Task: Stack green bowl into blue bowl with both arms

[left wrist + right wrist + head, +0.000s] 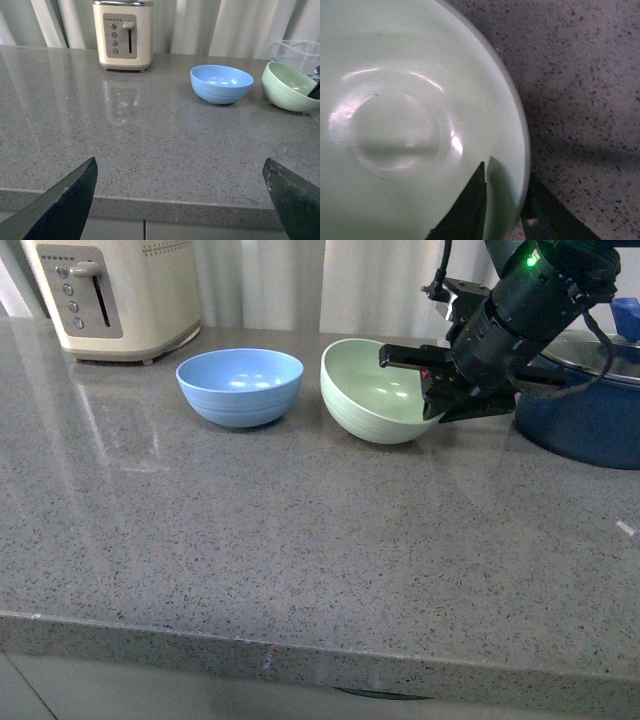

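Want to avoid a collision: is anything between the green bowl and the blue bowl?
Nothing visible. The green bowl, tilted with the right end effector on its rim, sits beside the blue bowl; only bare counter lies between them. The toaster stands off that path.

Right gripper [410,385] pinching green bowl [362,405] rim, arm angled down; left gripper [179,162] splayed wide

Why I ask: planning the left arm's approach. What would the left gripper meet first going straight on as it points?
Probably the bare countertop just past its front edge: the left gripper, open, aims across it. The blue bowl sits farther on and off to one side; depth is unclear.
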Tool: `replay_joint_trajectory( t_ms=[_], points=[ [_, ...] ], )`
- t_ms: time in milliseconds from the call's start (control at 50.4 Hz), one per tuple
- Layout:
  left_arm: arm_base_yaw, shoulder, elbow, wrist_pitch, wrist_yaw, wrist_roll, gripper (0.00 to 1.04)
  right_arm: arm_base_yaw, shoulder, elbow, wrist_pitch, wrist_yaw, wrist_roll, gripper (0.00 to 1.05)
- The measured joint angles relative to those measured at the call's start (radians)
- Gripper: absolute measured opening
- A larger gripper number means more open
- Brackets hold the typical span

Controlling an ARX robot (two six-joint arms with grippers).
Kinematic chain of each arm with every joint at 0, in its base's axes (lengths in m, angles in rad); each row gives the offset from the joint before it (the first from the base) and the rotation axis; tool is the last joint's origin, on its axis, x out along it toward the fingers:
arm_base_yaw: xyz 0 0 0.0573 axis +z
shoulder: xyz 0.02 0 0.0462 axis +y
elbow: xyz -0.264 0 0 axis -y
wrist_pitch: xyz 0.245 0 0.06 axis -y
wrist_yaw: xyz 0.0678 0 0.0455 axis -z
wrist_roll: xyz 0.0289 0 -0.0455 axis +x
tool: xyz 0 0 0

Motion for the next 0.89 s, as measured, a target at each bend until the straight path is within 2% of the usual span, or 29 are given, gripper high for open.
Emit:
replay_joint_trajectory(
  t_ms=[119,318,496,715,893],
  points=[
    [0.000,0.000,0.000,0.000,0.000,0.000,0.98,-0.017,-0.059,-0.056,0.043,-0.023,-0.008,0.00],
    [0.000,0.000,0.000,0.000,0.000,0.000,0.98,-0.045,-0.110,-0.117,0.062,-0.027,-0.044,0.01],
    [0.000,0.000,0.000,0.000,0.000,0.000,0.98,-0.061,-0.117,-0.098,0.040,-0.072,-0.043,0.01],
    [0.000,0.000,0.000,0.000,0.000,0.000,0.98,-0.033,-0.115,0.109,-0.017,-0.156,-0.035,0.01],
    [0.000,0.000,0.000,0.000,0.000,0.000,0.98,0.005,-0.066,0.288,-0.063,-0.173,-0.032,0.01]
  ],
)
